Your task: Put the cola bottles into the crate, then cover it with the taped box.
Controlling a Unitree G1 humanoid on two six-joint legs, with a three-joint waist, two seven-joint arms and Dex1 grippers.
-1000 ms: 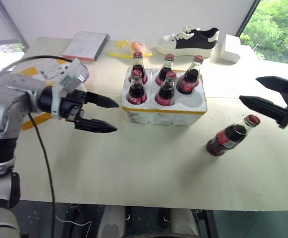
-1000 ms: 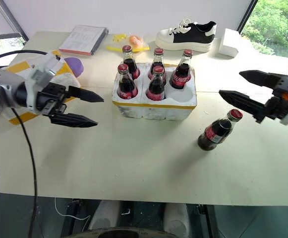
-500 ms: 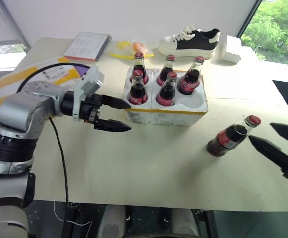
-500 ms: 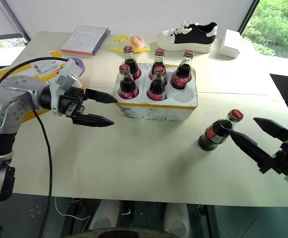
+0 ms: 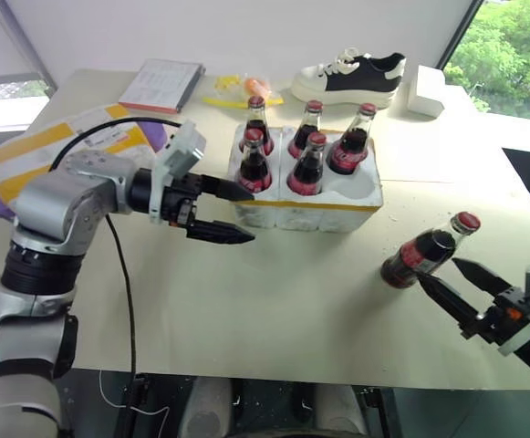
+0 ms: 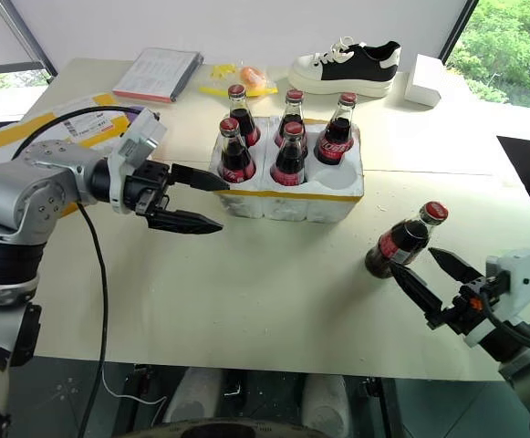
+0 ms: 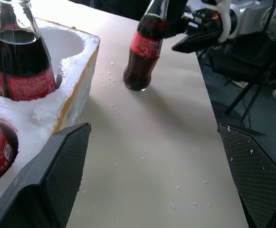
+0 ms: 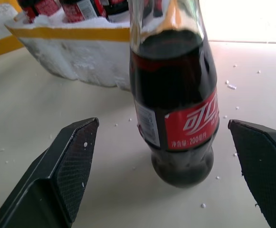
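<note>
Both pairs of black fingers stand spread wide, with nothing between them. The left gripper (image 5: 230, 213) reaches in from the left, its upper fingertip against the front left corner of the crate (image 5: 303, 206) and its lower one just off the tabletop in front of it.

Farthest left on the table (image 5: 274, 310), behind the left arm, lies the taped box (image 5: 55, 146), its yellow bands and white label facing up. Beyond it, at the table's far edge, are a booklet (image 5: 160, 84) and some small yellow and orange things.

The crate, a low white foam tray with a yellow band near its top edge, stands at the middle of the table. Five cola bottles (image 5: 308, 164) stand upright in its wells: three in the back row, two in the front. The front right well (image 5: 356, 187) holds nothing. Behind the crate lie a black and white shoe (image 5: 354, 75) and a small white block (image 5: 425, 88).

To the right of the crate, apart from it, the sixth bottle (image 5: 426, 251) stands on the bare table. The right gripper (image 6: 433, 285) is low beside it; in the right wrist view the bottle stands between the two spread fingers (image 8: 69, 166), untouched by either.
</note>
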